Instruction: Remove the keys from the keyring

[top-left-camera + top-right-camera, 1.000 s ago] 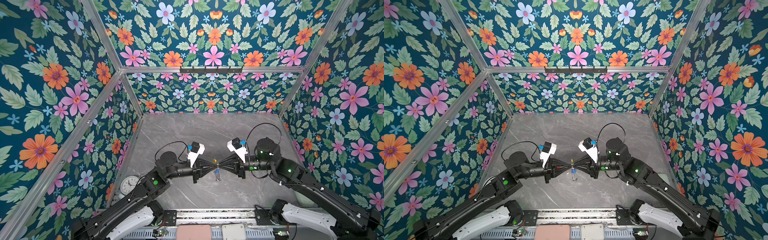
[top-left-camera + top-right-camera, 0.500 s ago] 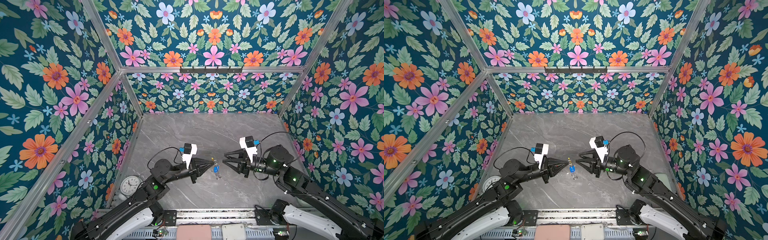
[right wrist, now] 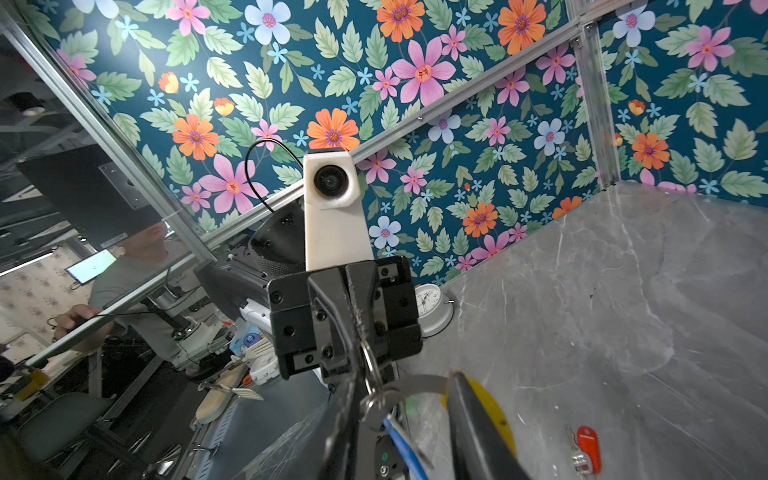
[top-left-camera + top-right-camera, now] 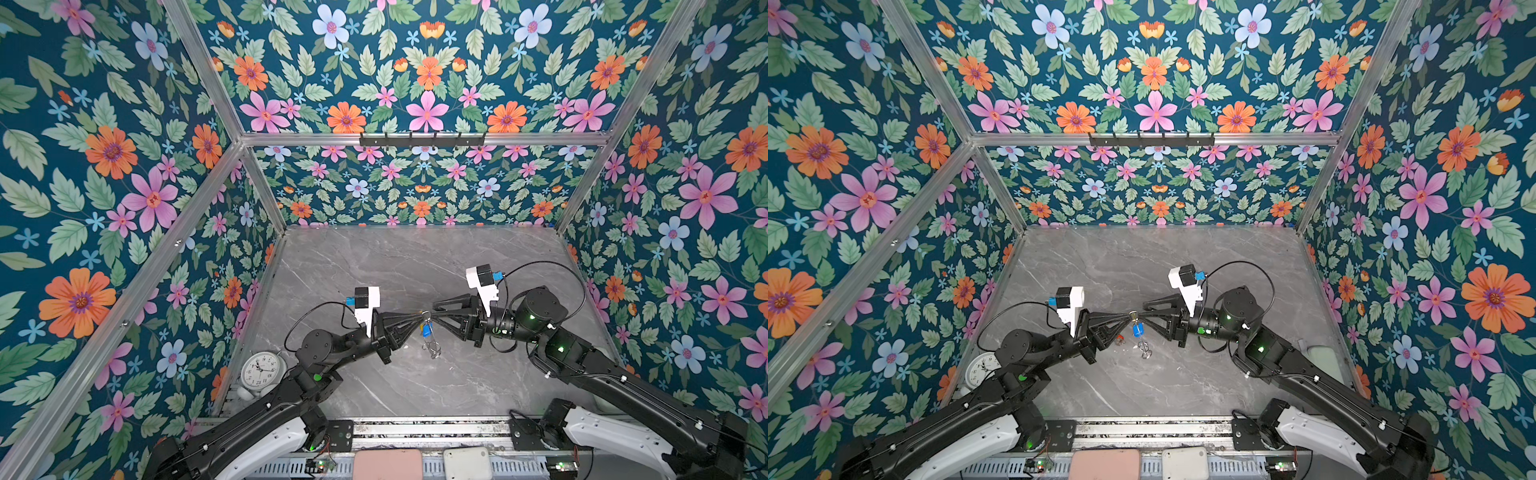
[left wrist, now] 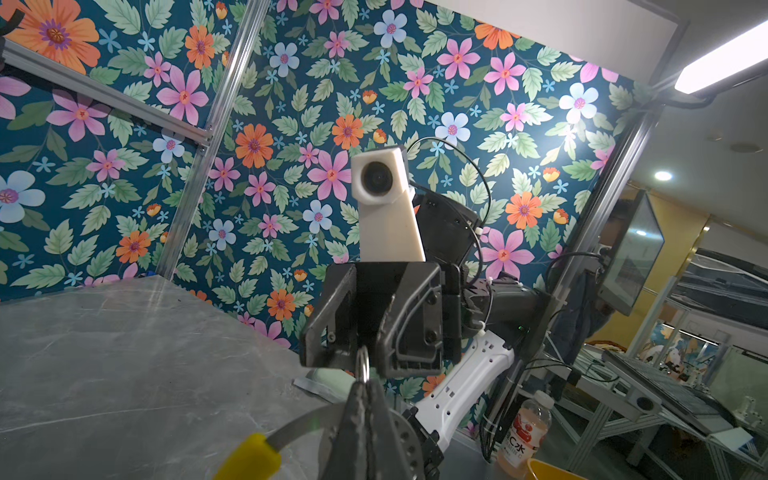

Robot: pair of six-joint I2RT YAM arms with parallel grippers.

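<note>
- Left gripper (image 5: 365, 390): pinching closed on the keyring (image 5: 299, 424), holding it off the marble table (image 4: 415, 270), likely steadying it for stripping.
- Right gripper (image 4: 433, 315): standing partly open, straddling the ring's rim tip-to-tip with the left, seemingly lining up on a small loop (image 5: 363, 368); gripping nothing discernible.
- Blue key (image 4: 1137, 329): hanging from the keyring between both grippers, awaiting removal.
- Red key (image 3: 587, 446): lying loose on the table, apparently off already.

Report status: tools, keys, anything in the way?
Left tool shut on large grey keyring with yellow segment. Right tool open around it. Blue-tagged key hangs from ring; red-tagged key lies loose on marble table. White round clock at table edge, away from tools.
</note>
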